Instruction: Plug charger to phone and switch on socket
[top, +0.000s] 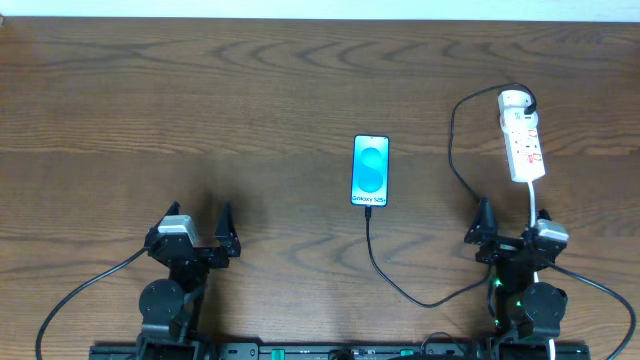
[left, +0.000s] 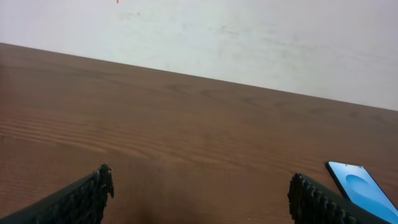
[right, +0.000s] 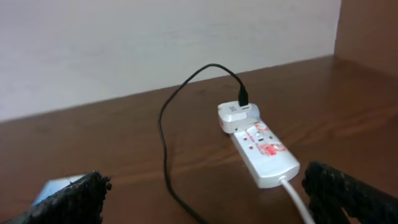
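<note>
The phone (top: 369, 170) lies face up at the table's middle, its light-blue screen showing. The thin black charger cable (top: 452, 150) runs from the phone's near edge, loops toward the front, then curves up to a white adapter on the far end of the white socket strip (top: 524, 140). My left gripper (top: 198, 218) is open and empty at the front left; its wrist view shows the phone (left: 364, 186) at the far right. My right gripper (top: 512, 222) is open and empty just in front of the socket (right: 264, 149), with the cable (right: 164, 143) on the table below its fingers.
The socket's white cord (top: 536, 200) runs toward my right arm and shows in the right wrist view (right: 295, 199). A white wall stands behind the brown wooden table (top: 200, 100). Thicker black robot cables trail off both grippers.
</note>
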